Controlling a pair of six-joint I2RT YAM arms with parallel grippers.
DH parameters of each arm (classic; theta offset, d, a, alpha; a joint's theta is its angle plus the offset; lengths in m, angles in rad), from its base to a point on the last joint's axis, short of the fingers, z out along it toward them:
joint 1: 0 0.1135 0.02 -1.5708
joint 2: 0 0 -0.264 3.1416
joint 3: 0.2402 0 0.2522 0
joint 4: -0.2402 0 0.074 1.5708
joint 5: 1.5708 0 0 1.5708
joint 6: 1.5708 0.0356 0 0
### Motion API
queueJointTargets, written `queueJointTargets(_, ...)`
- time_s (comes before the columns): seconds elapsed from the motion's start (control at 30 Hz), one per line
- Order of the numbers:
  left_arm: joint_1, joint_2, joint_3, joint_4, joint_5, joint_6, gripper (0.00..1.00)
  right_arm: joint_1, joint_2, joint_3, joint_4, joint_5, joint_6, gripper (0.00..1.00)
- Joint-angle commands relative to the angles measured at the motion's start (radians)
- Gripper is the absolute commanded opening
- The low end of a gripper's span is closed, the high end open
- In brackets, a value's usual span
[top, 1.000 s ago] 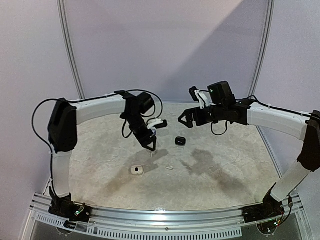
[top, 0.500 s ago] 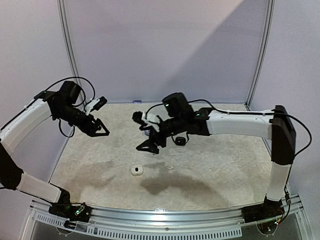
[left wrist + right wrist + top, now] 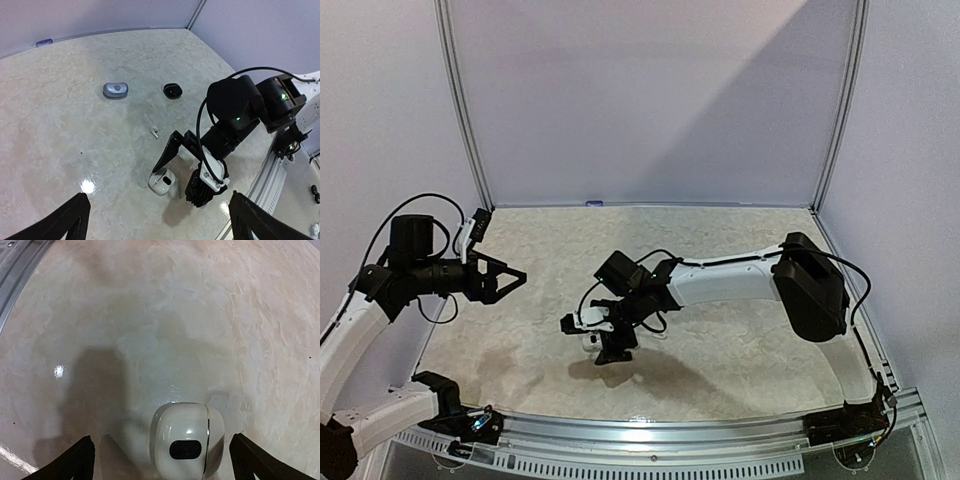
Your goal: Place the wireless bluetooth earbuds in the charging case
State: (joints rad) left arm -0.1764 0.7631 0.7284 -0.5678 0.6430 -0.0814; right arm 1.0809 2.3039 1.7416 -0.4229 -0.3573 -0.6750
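The right hand [image 3: 161, 452] was released, with its two black fingers [image 3: 80, 460] spread wide and nothing gripped between the pads. It was lowered close to the beige, stone-patterned tabletop [image 3: 60, 125]. It straddled a glossy white rounded plastic charging case [image 3: 187, 440], which lay between the fingers and nearer one of them. Contact between the fingers and the case could not be confirmed.

The case had a dark oval recess on its near face and a thin seam across its shell. Its lid was closed. Any marking on it was too small to read.

A small white stemmed earbud [image 3: 155, 131] lay loose on the tabletop beyond the white case and apart from it. It lay outside every case. Farther back, a black rounded case [image 3: 172, 91] and a silvery-grey rounded case [image 3: 115, 90] lay near each other, not touching. No lettering on them could be read.

The left hand [image 3: 510, 282] was also released, with its fingers wide apart and nothing held. It hung above the left side of the tabletop, well apart from the cases and the earbud.
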Motion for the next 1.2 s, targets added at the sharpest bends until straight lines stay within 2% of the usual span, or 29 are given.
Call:
queueJointTargets(0.0, 0.003, 0.007, -0.034, 0.098, -0.036, -0.051, 0.99, -0.007, 0.036, 0.012, -0.004, 0.046, 0.008, 0.95)
queueJointTargets(0.33, 0.003, 0.002, -0.054, 0.124, -0.054, -0.055, 0.99, -0.016, 0.088, 0.042, -0.012, 0.059, 0.08, 0.89)
queueJointTargets(0.5, 0.002, 0.008, -0.052, 0.123, -0.055, -0.056, 0.99, -0.021, 0.101, 0.055, -0.036, 0.049, 0.092, 0.63)
queueJointTargets(0.63, 0.002, 0.009, -0.052, 0.123, -0.054, -0.057, 0.99, -0.021, 0.1, 0.052, -0.056, 0.052, 0.091, 0.55)
queueJointTargets(0.83, 0.002, 0.024, -0.037, 0.124, -0.067, -0.076, 0.96, -0.021, 0.061, 0.042, -0.037, 0.08, 0.095, 0.36)
queueJointTargets(0.97, 0.002, 0.024, -0.03, 0.147, -0.005, -0.073, 0.92, -0.02, -0.061, -0.041, 0.101, 0.153, 0.11, 0.29)
queueJointTargets(1.17, -0.029, 0.016, -0.021, 0.206, 0.133, -0.048, 0.88, -0.012, -0.36, -0.232, 0.46, 0.337, 0.119, 0.27)
